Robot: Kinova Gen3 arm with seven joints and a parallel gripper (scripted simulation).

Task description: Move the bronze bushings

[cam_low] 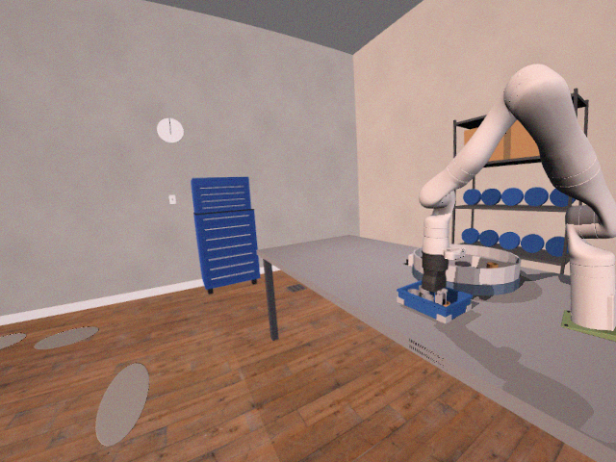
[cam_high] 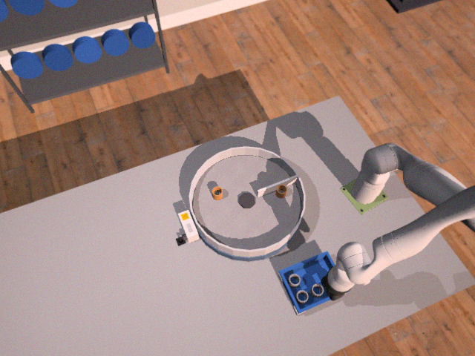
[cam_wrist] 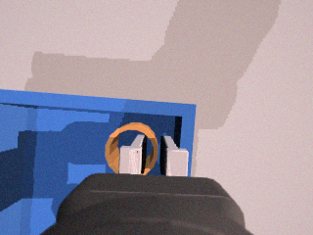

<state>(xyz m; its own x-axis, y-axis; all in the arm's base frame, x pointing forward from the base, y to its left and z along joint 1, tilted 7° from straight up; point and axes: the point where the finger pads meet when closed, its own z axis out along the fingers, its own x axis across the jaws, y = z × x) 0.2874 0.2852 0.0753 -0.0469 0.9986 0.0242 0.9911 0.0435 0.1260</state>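
The blue crate (cam_high: pixel 303 262) (cam_low: pixel 420 307) (cam_wrist: pixel 73 101) holds steel bushings (cam_high: pixel 295 274) (cam_high: pixel 302 291) (cam_high: pixel 317 284) at one end. A bronze bushing (cam_wrist: pixel 112 153) (cam_low: pixel 447 303) stands upright near a crate corner, its open top facing the wrist camera. My gripper (cam_wrist: pixel 153 148) (cam_low: pixel 441 298) is part open over it: the left finger overlaps the ring's opening, the right finger is outside it, with the rim's right side between them, not gripped. Fingertip depth is unclear. Two bronze bushings (cam_high: pixel 217 193) (cam_high: pixel 280 191) stand upright on the disc (cam_high: pixel 243 224), clear of the hub (cam_high: pixel 246 199).
A pale wall (cam_high: pixel 245 253) rings the disc. A bar (cam_high: pixel 277 187) reaches inward from this wall, beside the right bronze bushing. A white box (cam_high: pixel 188 226) sits outside the ring wall. The arm's green base plate (cam_high: pixel 362 208) is right of the turntable. Crate walls are close to my fingers.
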